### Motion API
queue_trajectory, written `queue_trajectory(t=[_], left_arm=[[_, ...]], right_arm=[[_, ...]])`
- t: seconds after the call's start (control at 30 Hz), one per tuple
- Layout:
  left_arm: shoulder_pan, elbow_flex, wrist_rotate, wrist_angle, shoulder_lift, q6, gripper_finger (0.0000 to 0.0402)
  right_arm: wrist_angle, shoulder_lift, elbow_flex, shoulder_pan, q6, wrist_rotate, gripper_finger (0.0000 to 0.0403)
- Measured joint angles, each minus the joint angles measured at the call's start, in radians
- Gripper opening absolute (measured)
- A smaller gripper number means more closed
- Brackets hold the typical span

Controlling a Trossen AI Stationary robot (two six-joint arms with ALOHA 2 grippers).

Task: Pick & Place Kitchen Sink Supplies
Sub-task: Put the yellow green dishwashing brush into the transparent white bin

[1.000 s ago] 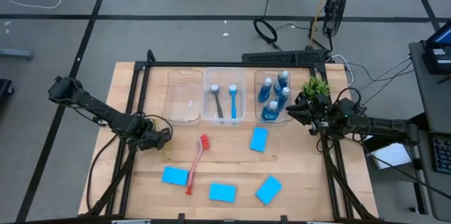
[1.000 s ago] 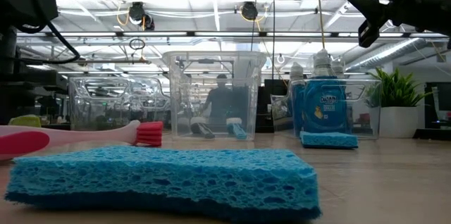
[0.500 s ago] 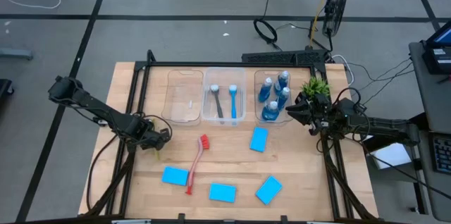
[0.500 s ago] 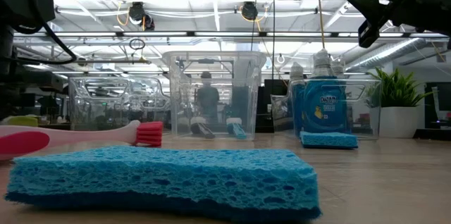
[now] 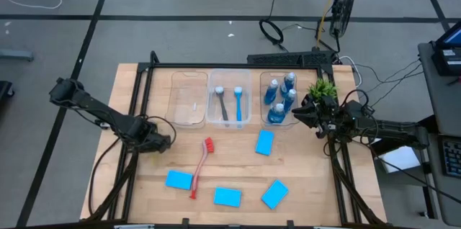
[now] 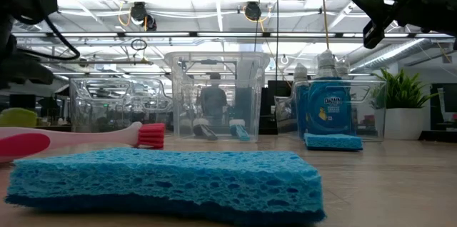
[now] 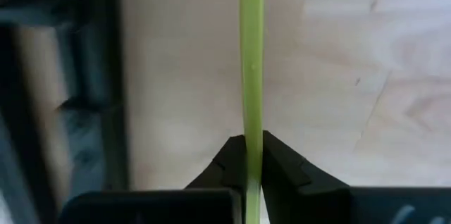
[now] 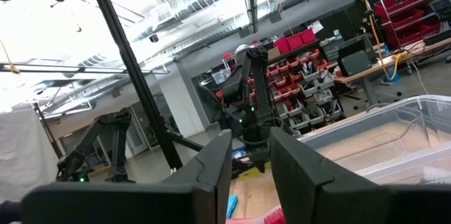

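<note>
Yellow-green sponge (image 7: 251,76): it is pinched between the two fingers of the left pincer (image 7: 253,155) and runs straight ahead of them, long axis in line with the pincer's reach, low over the wood.
Left pincer: clenched on that sponge, at the table's left edge beside the dark frame rail, as the high view shows (image 5: 160,142).
Way to the bins: the middle bin (image 5: 229,106) holding the blue brush (image 5: 238,103) and the grey brush (image 5: 220,104) lies ahead and to the right of the left pincer; my judgement is that the lift must clear the bin wall with the sponge kept level.
Nearer arm: the left one, since it already holds the sponge.
Right pincer (image 5: 297,114): raised beside the potted plant (image 5: 322,88), holding nothing I can see; whether its fingers are apart I cannot tell.
Red brush (image 5: 199,168): lying on the table to the right of the left pincer, near it.
Sponges: four flat blue ones on the wood, the nearest (image 5: 178,180) just left of the red brush's handle.
Bottles (image 5: 279,96): standing in the right bin.
Table (image 5: 310,178): pale wood, matt.
Room: an open workshop; a person (image 6: 212,102) stands far behind the bins.
</note>
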Motion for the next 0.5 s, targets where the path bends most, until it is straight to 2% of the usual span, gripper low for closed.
queue_trajectory(t=[0.13,0.5], left_arm=[[-0.015,0.059,0.029,-0.031,-0.012,0.039,0.0024],[-0.086,0.349,0.004,-0.341,-0.012,0.09,0.0019]], right_arm=[[0.0,0.0,0.0,0.0,0.0,0.0,0.0086],[0.0,0.0,0.0,0.0,0.0,0.0,0.0086]])
